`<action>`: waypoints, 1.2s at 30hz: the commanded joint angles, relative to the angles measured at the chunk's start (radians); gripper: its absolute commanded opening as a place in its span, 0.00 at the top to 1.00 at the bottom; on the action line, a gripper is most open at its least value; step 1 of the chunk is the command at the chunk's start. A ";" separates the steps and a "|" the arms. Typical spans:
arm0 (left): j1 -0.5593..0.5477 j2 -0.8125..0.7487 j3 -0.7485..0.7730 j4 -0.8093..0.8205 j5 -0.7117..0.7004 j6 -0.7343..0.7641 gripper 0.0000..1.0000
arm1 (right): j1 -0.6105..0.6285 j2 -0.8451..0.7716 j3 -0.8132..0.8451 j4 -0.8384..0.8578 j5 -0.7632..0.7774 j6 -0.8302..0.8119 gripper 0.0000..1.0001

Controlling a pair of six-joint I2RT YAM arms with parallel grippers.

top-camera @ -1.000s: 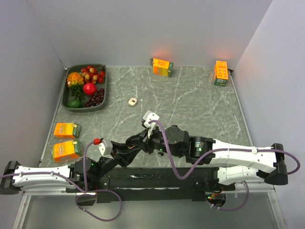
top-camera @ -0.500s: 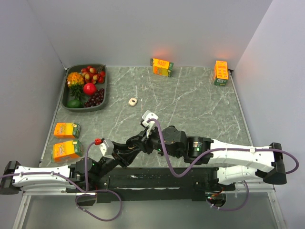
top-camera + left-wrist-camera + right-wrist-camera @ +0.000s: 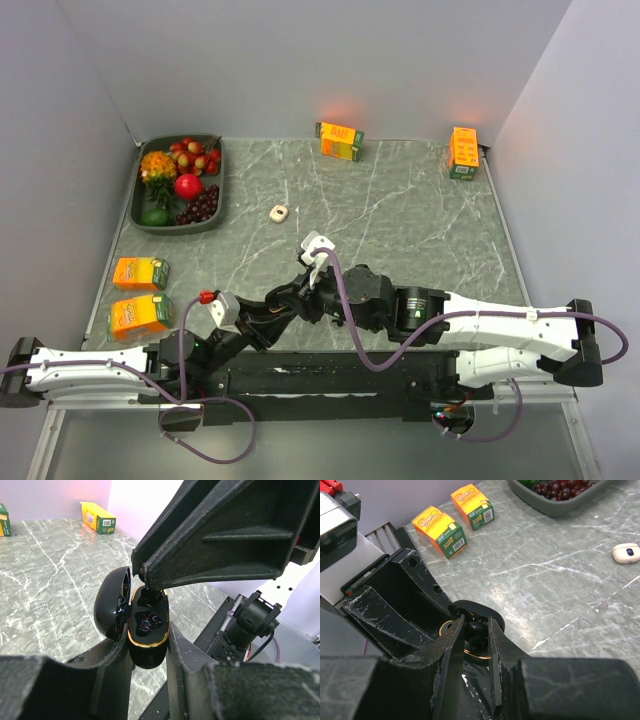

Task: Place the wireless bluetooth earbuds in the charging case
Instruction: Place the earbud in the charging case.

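My left gripper (image 3: 148,647) is shut on a glossy black charging case (image 3: 147,636) with a gold rim. The case stands upright with its lid (image 3: 112,605) swung open to the left. From above, my right gripper (image 3: 476,622) is shut on a black earbud (image 3: 477,630) and holds it at the case's open top (image 3: 470,653). In the left wrist view the earbud (image 3: 149,596) sits at the far seat of the case. The grippers meet near the table's front edge (image 3: 303,293). A small whitish case-like device (image 3: 279,212) lies alone on the table.
A grey fruit tray (image 3: 216,196) sits at the back left. Two orange juice cartons (image 3: 140,272) (image 3: 140,315) lie at the left edge. Another carton (image 3: 340,140) lies at the back centre, and one (image 3: 463,152) stands at the back right.
The right arm has shifted very slightly over the case. Both grips are the same.
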 commanded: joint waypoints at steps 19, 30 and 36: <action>-0.005 -0.005 0.057 0.089 0.012 0.023 0.99 | -0.015 0.003 0.023 -0.086 0.022 0.015 1.00; -0.005 -0.005 0.053 0.091 0.010 0.026 0.99 | -0.015 0.002 0.029 -0.080 -0.005 0.032 0.86; -0.005 -0.008 0.039 0.102 0.007 0.053 0.99 | -0.015 -0.009 0.041 -0.084 -0.001 0.035 0.90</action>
